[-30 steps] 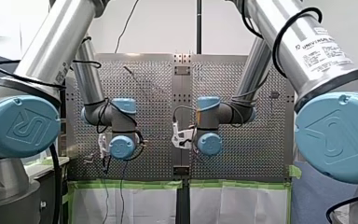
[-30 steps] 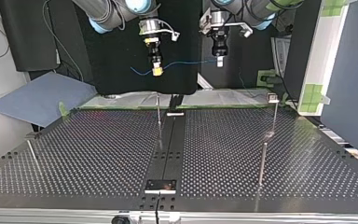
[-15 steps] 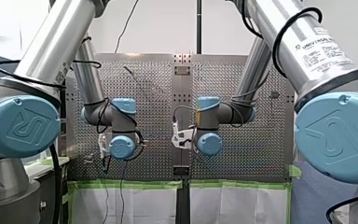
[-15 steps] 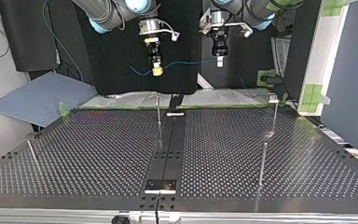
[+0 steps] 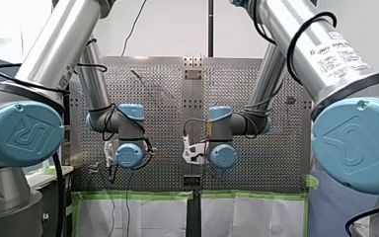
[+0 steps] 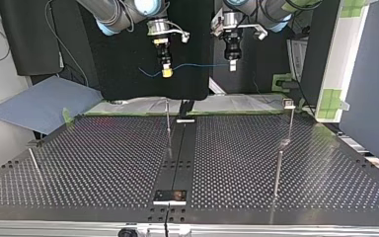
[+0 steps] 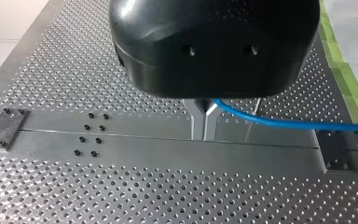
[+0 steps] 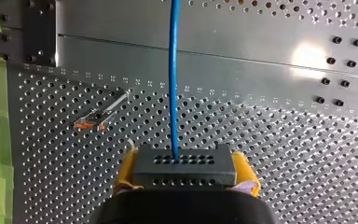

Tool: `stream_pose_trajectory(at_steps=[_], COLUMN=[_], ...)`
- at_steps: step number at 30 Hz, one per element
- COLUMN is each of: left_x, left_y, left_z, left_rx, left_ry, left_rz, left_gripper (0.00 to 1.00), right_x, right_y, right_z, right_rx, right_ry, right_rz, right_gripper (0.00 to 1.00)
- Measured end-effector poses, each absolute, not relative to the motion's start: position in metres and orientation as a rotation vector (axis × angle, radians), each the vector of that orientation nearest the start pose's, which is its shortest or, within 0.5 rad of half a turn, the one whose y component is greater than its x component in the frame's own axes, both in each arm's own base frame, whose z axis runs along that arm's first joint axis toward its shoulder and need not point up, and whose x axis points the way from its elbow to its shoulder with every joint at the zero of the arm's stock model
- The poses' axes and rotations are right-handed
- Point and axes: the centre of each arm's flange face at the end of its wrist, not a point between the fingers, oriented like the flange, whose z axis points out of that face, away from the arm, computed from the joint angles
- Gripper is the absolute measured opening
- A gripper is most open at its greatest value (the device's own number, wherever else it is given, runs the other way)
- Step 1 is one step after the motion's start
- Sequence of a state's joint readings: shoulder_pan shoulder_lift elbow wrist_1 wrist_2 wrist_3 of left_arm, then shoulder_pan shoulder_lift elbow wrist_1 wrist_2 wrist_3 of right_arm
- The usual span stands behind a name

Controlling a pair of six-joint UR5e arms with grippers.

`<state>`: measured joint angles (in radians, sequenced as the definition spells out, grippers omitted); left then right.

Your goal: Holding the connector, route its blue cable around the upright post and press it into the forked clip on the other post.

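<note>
My right gripper (image 8: 185, 161) is shut on a black connector (image 8: 185, 171), held between its yellow pads (image 8: 126, 170). A blue cable (image 8: 174, 84) leaves the connector and runs straight ahead of the gripper. In the top view the cable (image 6: 197, 65) spans the air from my right gripper (image 6: 167, 72) to my left gripper (image 6: 232, 63). Both hang high behind the table's far edge. The metal fingers of my left gripper (image 7: 204, 123) are shut on the cable (image 7: 284, 122), which trails off to one side. In the right wrist view a clip-headed post (image 8: 102, 113) stands on the table beside the cable.
In the top view thin upright posts stand on the perforated table (image 6: 103, 163): one near the centre strip (image 6: 168, 118), one with a small head at the right (image 6: 291, 118), a shorter one in front of it (image 6: 277, 173). A leaning rod (image 6: 34, 163) stands at the left.
My right gripper, with the connector, has risen slightly in the top view, and the cable has shifted with it. My left gripper has stayed in place.
</note>
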<state>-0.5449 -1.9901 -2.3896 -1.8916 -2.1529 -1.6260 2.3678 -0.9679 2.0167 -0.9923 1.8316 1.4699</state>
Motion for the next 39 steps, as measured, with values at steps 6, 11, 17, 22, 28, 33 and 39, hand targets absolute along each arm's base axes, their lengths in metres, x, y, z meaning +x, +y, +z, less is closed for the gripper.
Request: stream_pose_trajectory(at_steps=[6,11,17,22,28,33,39], left_x=[0.289,0.289,0.302,0.314,0.318,0.314,0.312], left_y=[-0.267,-0.267,-0.275,-0.282,-0.285,-0.283,-0.279], left_z=[0.081,0.081,0.085,0.091,0.092,0.088,0.086], left_rx=[-0.077,-0.076,-0.039,-0.008,0.038,0.065,0.072], left_ry=[1.559,1.559,1.563,1.565,1.589,1.628,1.655], left_rz=[-0.019,-0.019,0.008,0.038,0.083,0.108,0.122], left_gripper=[0.02,0.02,0.02,0.02,0.02,0.02,0.02], right_x=[0.452,0.452,0.452,0.452,0.452,0.452,0.452], right_y=[-0.291,-0.291,-0.291,-0.291,-0.291,-0.291,-0.293], right_z=[0.067,0.067,0.067,0.067,0.067,0.067,0.066], right_rx=[1.668,1.668,1.668,1.668,1.668,1.668,1.667], right_ry=[-0.825,-0.825,-0.826,-0.826,-0.826,-0.825,-0.828], right_rz=[1.476,1.476,1.476,1.476,1.476,1.476,1.468], right_gripper=[0.0,0.0,0.0,0.0,0.0,0.0,0.0])
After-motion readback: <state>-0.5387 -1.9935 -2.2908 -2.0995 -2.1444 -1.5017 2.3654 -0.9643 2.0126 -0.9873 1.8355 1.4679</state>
